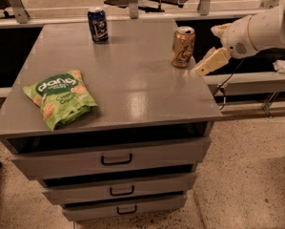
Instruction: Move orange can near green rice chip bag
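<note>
The orange can (183,46) stands upright near the right edge of the grey cabinet top (132,89). The green rice chip bag (59,98) lies flat at the front left of the top, far from the can. My gripper (205,50) reaches in from the right on a white arm and sits just right of the can, at the top's edge. Its two cream fingers (209,62) are spread apart and hold nothing. The can is beside the fingers, not between them.
A dark blue can (98,25) stands at the back of the top, left of centre. The cabinet has three drawers (116,160) below. Metal rails and frames run behind, and a ledge (256,80) with a cable lies under my arm on the right.
</note>
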Robot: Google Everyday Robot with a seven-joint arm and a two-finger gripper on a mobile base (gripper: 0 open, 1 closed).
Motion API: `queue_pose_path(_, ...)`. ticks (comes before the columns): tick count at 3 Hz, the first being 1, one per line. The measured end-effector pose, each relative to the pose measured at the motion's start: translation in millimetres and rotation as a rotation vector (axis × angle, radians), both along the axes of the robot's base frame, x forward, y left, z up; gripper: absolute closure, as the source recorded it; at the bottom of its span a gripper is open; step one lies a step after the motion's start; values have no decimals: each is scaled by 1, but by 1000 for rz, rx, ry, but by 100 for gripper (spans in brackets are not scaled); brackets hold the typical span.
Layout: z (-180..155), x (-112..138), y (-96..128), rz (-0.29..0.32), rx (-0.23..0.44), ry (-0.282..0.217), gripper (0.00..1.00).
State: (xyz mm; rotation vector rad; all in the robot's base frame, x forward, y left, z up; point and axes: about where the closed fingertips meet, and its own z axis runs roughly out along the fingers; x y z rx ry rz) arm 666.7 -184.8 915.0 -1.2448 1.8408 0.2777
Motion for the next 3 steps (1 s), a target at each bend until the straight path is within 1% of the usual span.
queue_pose_path(1, -12, 26, 0, -27, 117, -38, 0)
queue_pose_path(2, -24, 55, 8, -39, 220, -61, 0)
queue_pose_path(3, -34, 80, 22, -43, 290, -71, 0)
